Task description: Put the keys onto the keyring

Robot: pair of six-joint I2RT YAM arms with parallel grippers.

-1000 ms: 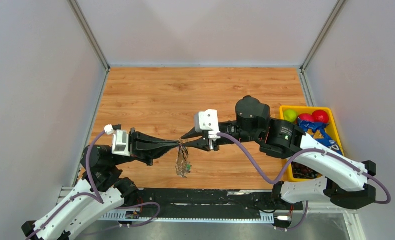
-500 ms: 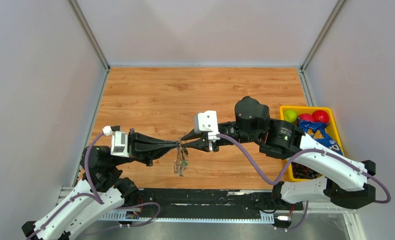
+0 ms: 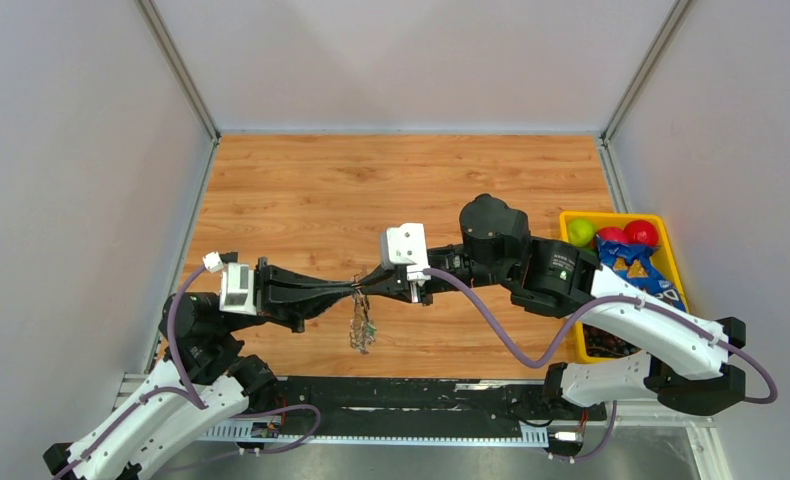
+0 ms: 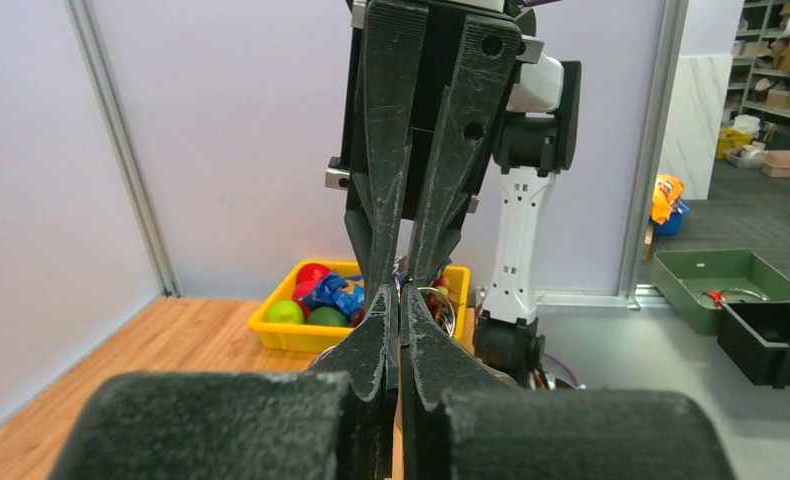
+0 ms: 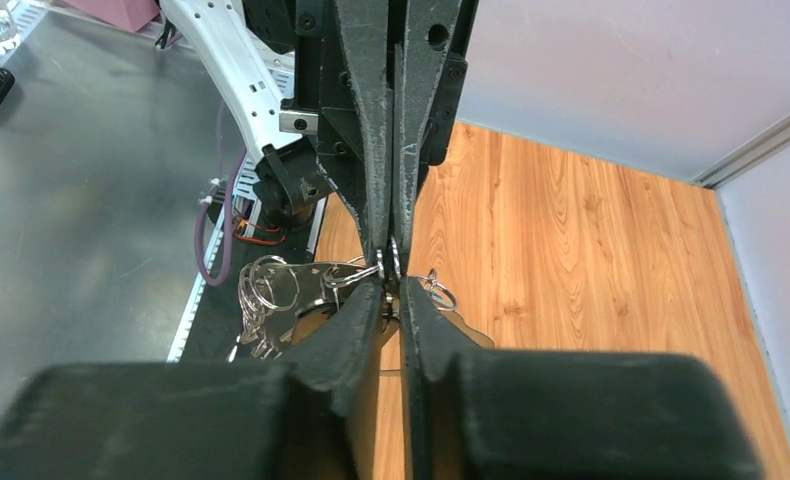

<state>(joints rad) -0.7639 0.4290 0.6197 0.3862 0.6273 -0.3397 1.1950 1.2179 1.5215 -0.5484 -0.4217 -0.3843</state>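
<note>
Centrally above table (image 3: 371, 180), left gripper (image 3: 353, 291) and right gripper (image 3: 364, 287) pinch keyring (image 3: 360, 323).

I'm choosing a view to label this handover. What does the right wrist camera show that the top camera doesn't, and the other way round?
Only the right wrist view: the keyring resolves into separate interlinked loops. Only the top view: the yellow bin of toys and the whole right arm. Both: the left claw and right claw shut tip to tip on the keyring, over the wooden table.
</note>
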